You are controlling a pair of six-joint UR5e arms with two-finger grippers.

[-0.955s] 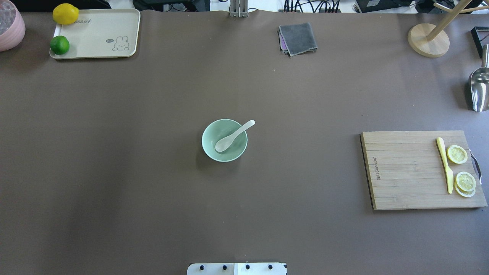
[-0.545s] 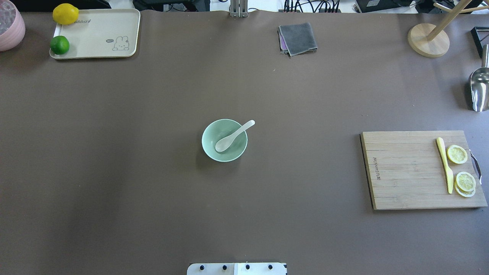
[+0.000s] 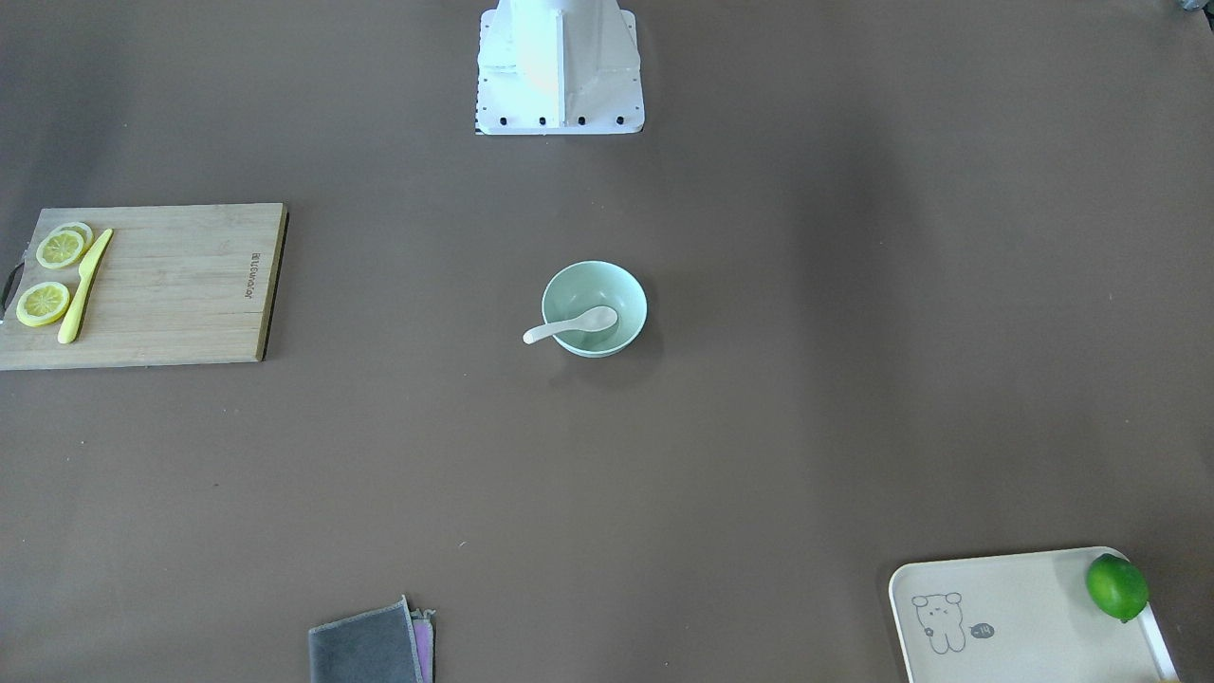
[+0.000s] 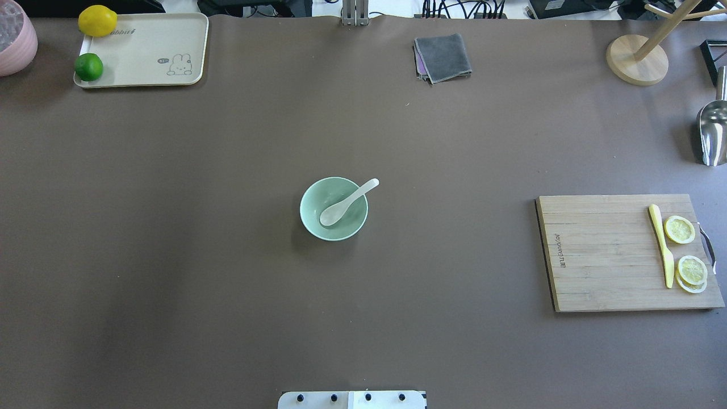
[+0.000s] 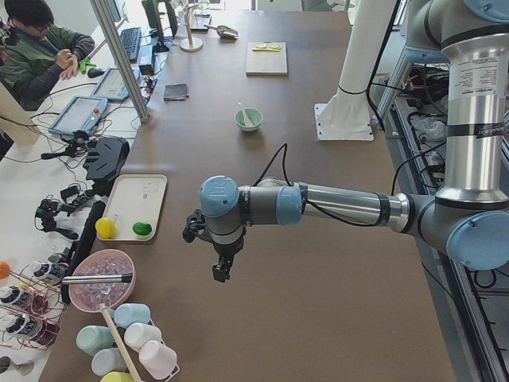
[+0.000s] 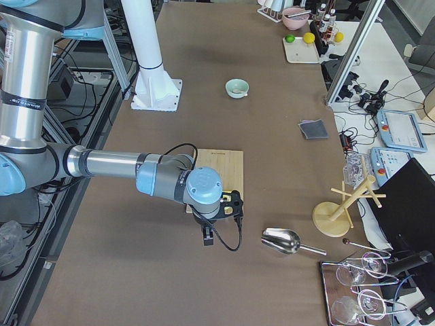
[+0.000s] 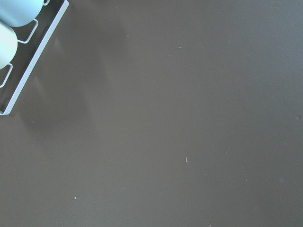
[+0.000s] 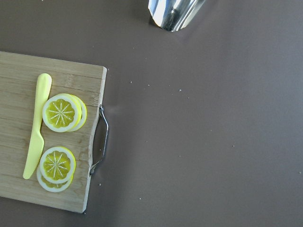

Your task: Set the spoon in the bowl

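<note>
The pale mint-green bowl (image 4: 310, 220) stands at the middle of the table, and it also shows in the front view (image 3: 569, 273). The white spoon (image 4: 343, 205) lies in it, scoop down inside and handle resting over the far-right rim; it also shows in the front view (image 3: 567, 328). Both arms are pulled back, far from the bowl. The left gripper (image 5: 219, 273) hangs above the table's left end. The right gripper (image 6: 208, 238) hangs above the right end, beside the cutting board. Each shows only in a side view, so I cannot tell whether it is open or shut.
A wooden cutting board (image 4: 602, 255) with lemon slices and a yellow knife (image 4: 661, 244) lies at the right. A cream tray (image 4: 153, 40) with a lemon and a lime is at the far left. A grey cloth (image 4: 443, 57), a metal scoop (image 4: 713, 133) and a wooden stand (image 4: 636, 59) lie along the far edge.
</note>
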